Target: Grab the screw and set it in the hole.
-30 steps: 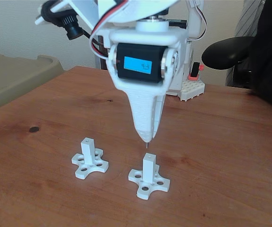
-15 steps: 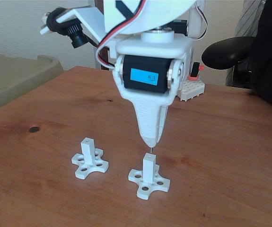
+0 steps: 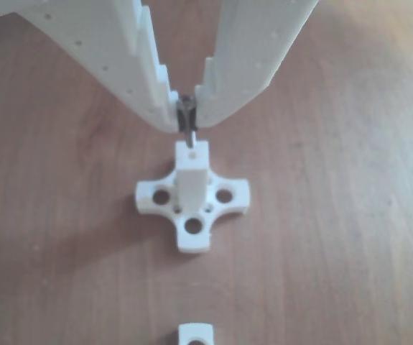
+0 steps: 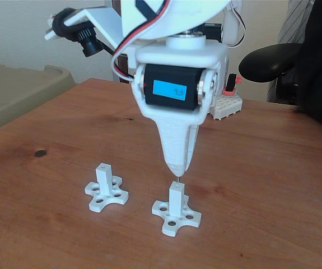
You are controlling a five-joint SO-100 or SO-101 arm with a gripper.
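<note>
Two white cross-shaped fixtures are sitting on the wooden counter (image 4: 273, 185) as the gripper (image 3: 186, 118) is holding the screw (image 3: 187, 123) pinched between its fingertips, point down, directly over the nearer post (image 4: 176, 197). In the other view, the screw's tip is hanging just above the hole (image 3: 192, 152) in the post's end face, perhaps slightly off its centre toward the left of that view; whether it is touching is not clear. In the fixed view, a short length of silver shank (image 4: 177, 180) is showing between the gripper tip and the post top.

Judging from this, the insertion is about to begin, and doing it well is calling for a slow, straight descent with the screw kept upright, a small sideways correction onto the hole, and no release until the shank is seated.

The second fixture (image 4: 106, 189) is standing to the left of the target post in the fixed view, its post top apparently bare. Both bases' larger round holes are standing empty.
</note>
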